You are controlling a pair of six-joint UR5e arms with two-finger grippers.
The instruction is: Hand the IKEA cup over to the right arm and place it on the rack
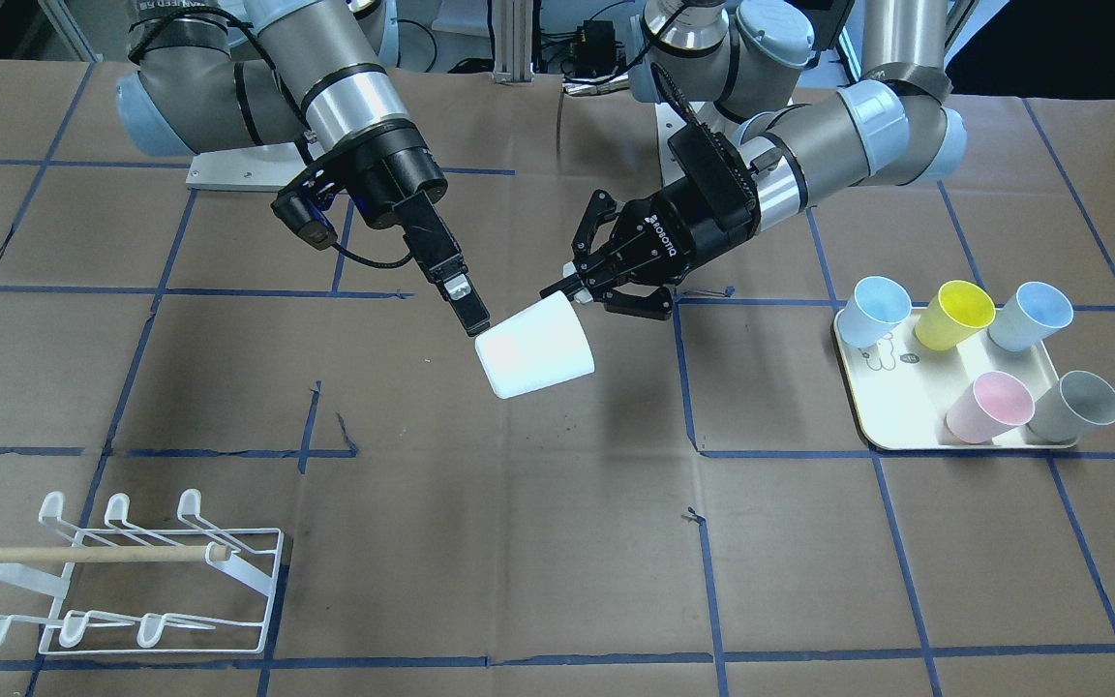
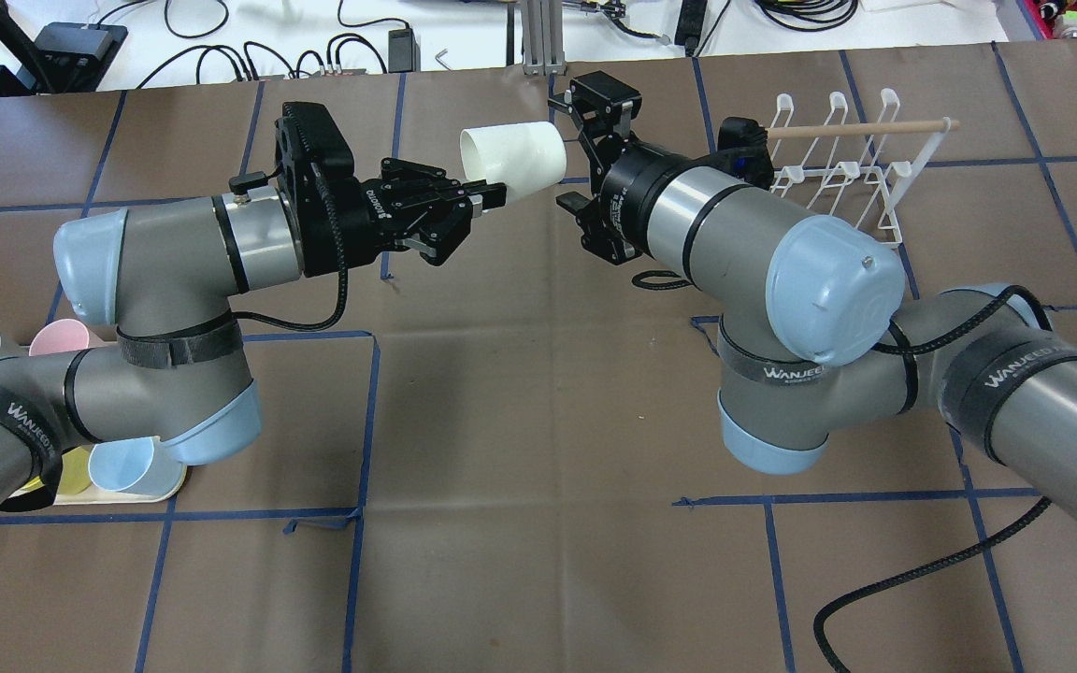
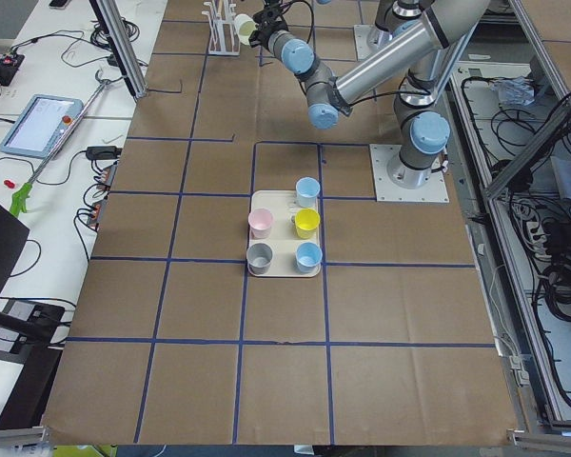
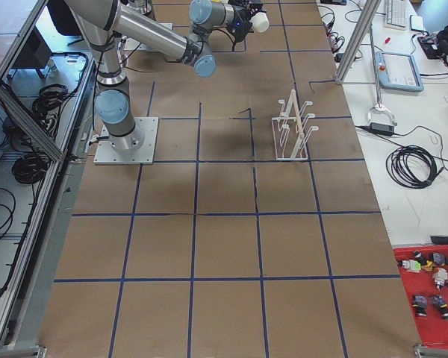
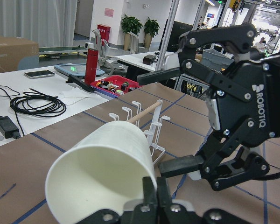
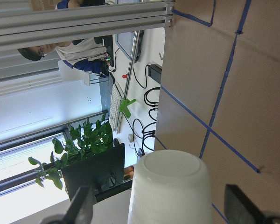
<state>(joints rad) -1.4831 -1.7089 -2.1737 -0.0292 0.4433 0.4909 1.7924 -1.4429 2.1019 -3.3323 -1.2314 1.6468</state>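
The white IKEA cup (image 1: 536, 348) is held on its side in the air above mid-table. My left gripper (image 1: 562, 284), with thin linkage fingers, is shut on the cup's rim (image 5: 102, 168), one finger inside the mouth. My right gripper (image 6: 161, 210), with flat bar fingers (image 1: 461, 295), is open; its fingers straddle the cup's base end (image 6: 170, 186) with gaps on both sides. In the overhead view the cup (image 2: 512, 157) lies between the left gripper (image 2: 492, 194) and the right gripper (image 2: 568, 159). The white wire rack (image 1: 132, 571) with a wooden dowel stands on the table on my right.
A cream tray (image 1: 896, 426) on my left holds several coloured cups, among them a yellow cup (image 1: 952, 315), a pink cup (image 1: 988, 407) and a grey cup (image 1: 1075, 407). The rack also shows in the overhead view (image 2: 838, 173), just beyond the right arm's wrist.
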